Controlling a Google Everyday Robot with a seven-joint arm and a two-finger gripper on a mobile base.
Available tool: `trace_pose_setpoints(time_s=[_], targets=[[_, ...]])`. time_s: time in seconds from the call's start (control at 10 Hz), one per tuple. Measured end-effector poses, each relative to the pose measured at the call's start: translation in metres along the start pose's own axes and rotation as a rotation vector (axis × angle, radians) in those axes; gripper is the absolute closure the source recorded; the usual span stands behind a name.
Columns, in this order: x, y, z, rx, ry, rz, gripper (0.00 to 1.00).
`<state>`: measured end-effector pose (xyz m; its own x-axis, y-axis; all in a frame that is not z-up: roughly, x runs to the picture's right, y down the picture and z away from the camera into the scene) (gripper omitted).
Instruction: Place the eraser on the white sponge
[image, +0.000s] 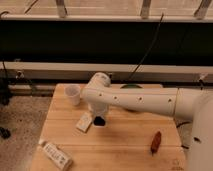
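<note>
Camera view shows the white arm (145, 100) reaching in from three o'clock across the wooden table (125, 142), its wrist bent down so the gripper (99, 120) hangs just right of the white sponge (85, 122). A dark shape sits at the gripper's tip, well above the table and not touching the sponge. This is most likely the eraser (100, 121), held high over the table, though its outline is too blurred to confirm its shape, and I cannot tell whether the jaws are clamped on it or parted.

The sponge lies flat, tilted a little, toward the table's nine o'clock side. A white cup (73, 94) stands near it at about eleven o'clock, a white labelled bottle (55, 154) lies well apart at seven o'clock, and a reddish-brown object (156, 142) lies well apart toward four o'clock. A green item (131, 87) peeks out behind the arm at the far edge.

The step in hand looks like the final carry to the sponge. The next move calls for a small shift toward nine o'clock so the eraser is centred over the sponge, then a gentle lowering and release without nudging the light block aside
</note>
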<state>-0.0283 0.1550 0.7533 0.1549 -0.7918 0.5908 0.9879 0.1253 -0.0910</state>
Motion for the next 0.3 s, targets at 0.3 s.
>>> trace_pose_setpoints(time_s=[0.3], targets=[[0.003,-0.01,0.001,-0.007,0.004,-0.037,0.8]])
